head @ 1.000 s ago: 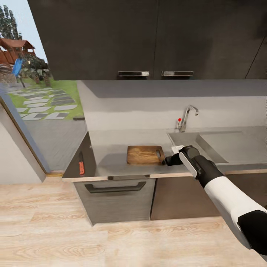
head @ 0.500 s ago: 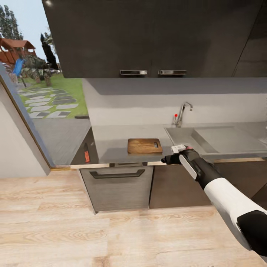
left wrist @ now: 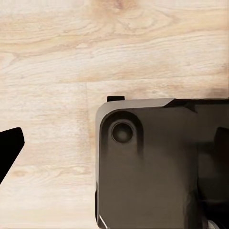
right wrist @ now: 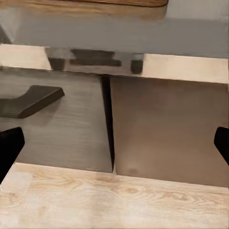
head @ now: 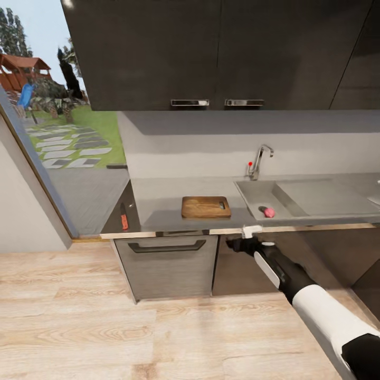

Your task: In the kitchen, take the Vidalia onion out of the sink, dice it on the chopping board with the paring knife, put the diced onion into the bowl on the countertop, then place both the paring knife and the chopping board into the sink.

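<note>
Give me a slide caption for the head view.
Right hand below the countertop edge; chopping board on top, pink onion in the sink.

The chopping board point(head: 206, 207) is a brown wooden rectangle with rounded corners, lying flat on the grey desk point(head: 158, 198) left of the sink point(head: 256, 192), its slot-shaped handle hole at the end nearest the sink. Its front edge also shows in the right wrist view point(right wrist: 86, 5). The Vidalia onion point(head: 269, 212) is a small pinkish lump resting in the sink basin, near the front wall. The paring knife point(head: 124, 219), red-orange handled, lies well left of the board, at the desk's far left end.
</note>
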### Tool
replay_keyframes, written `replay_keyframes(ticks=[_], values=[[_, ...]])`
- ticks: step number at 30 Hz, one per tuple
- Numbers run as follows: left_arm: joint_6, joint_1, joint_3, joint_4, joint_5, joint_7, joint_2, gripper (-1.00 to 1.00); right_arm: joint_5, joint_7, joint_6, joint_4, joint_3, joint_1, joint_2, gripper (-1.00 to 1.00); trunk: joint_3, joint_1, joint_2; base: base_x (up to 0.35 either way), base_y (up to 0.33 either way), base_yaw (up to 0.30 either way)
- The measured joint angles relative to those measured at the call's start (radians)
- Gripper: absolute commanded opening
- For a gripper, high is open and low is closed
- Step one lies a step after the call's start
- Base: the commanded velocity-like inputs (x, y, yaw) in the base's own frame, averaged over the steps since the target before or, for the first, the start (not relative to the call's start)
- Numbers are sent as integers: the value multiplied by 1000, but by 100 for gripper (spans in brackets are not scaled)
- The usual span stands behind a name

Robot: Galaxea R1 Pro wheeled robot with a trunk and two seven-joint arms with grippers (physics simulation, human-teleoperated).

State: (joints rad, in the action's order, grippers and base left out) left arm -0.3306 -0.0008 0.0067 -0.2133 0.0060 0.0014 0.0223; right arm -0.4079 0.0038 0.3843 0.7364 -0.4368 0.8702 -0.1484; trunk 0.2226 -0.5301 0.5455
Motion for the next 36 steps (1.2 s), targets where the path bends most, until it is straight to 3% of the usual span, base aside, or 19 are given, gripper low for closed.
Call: replay_keyframes(ticks=[6,14,19,22,25,29,36], values=[[0,1,1,-81,2,1,1,100,5,31,-164,0,0,-148,0,100,0,0,0,0,0,0],[0,1,2,-116,4,1,4,100,13,35,-357,-34,0,-317,2,100,0,0,0,0,0,0],[-1,1,1,-112,5,1,4,100,14,48,-491,-173,1,-388,24,100,0,0,0,0,0,0],[-2,1,1,-100,5,0,5,100,15,83,-624,-369,0,-405,65,100,0,0,0,0,0,0],[-2,1,1,-91,5,0,5,100,16,131,-821,-604,-2,-412,117,100,0,0,0,0,0,0],[-2,1,1,-89,6,0,8,100,18,141,-901,-690,-3,-421,147,100,0,0,0,0,0,0],[-2,1,3,-86,6,0,20,100,19,144,-931,-717,-2,-513,158,100,0,0,0,0,0,0]])
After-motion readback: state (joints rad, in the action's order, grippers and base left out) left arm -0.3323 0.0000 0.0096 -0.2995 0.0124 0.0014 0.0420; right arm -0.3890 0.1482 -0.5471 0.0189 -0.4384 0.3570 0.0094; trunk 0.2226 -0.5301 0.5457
